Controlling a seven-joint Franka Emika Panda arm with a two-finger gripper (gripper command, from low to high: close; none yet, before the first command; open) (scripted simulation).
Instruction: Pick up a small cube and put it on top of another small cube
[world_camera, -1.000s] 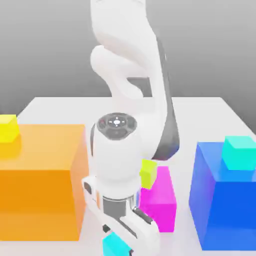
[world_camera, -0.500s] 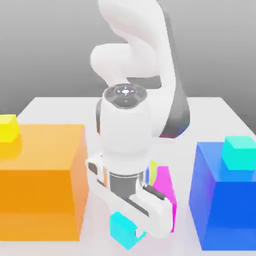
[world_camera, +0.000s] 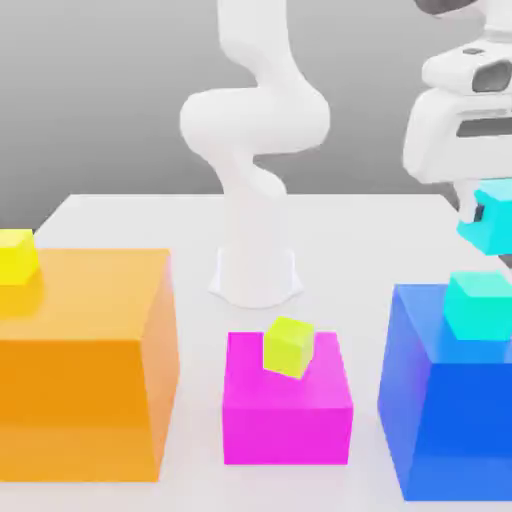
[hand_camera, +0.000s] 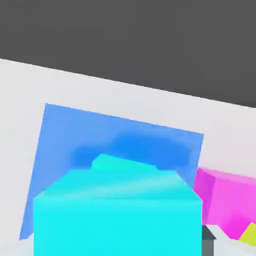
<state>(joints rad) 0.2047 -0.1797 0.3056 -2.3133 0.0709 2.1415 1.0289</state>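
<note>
Blue block looks smooth (rather glossy, too).

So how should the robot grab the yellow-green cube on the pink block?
Probably from straight above, pinching two opposite sides. The yellow-green cube sits on top of the pink block, turned askew to it, so the grip should turn to match.

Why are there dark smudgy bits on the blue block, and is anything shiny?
Hand view: darker blue patches lie on the blue block around the turquoise cube, probably shadows; a paler streak crosses the cyan cube. Exterior view: the orange block looks a bit glossy, with a soft yellowish tint beside the yellow cube.
</note>
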